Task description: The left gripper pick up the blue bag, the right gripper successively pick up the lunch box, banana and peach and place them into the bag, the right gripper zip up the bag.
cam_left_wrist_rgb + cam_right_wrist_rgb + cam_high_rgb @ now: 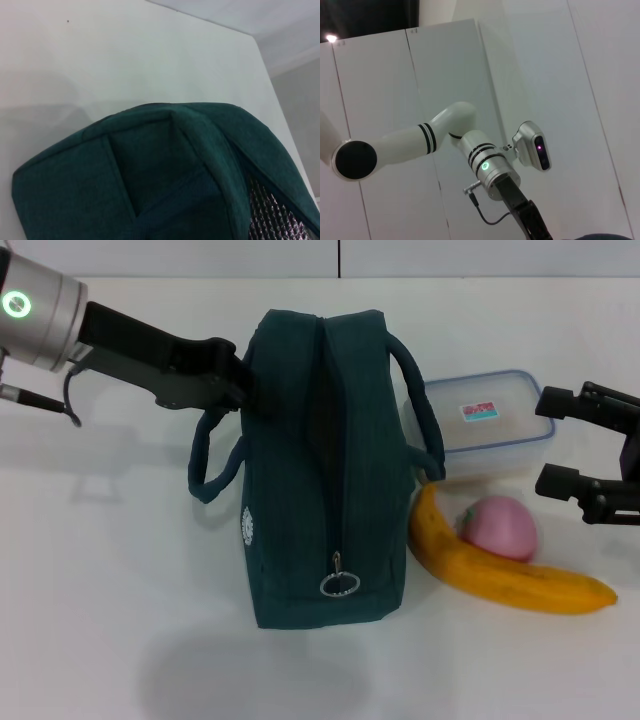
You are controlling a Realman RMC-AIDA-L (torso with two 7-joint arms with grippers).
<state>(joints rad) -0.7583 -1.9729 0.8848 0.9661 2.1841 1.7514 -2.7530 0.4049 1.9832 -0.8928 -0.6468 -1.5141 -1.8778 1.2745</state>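
Note:
The blue bag (325,470) stands in the middle of the table, its zip slit open along the top and the silver ring pull (339,586) at the near end. My left gripper (238,382) is at the bag's far left side and grips its wall. The left wrist view shows the bag's fabric (160,185) close up, with silver lining (280,212) inside. The lunch box (485,425) lies right of the bag. The peach (503,527) rests against the banana (510,575) in front of it. My right gripper (552,440) is open and empty, just right of the lunch box.
The bag's handles (205,465) hang out on both sides; the right one touches the lunch box. The white table (110,590) stretches to the left and front. The right wrist view shows only my left arm (485,165) against wall panels.

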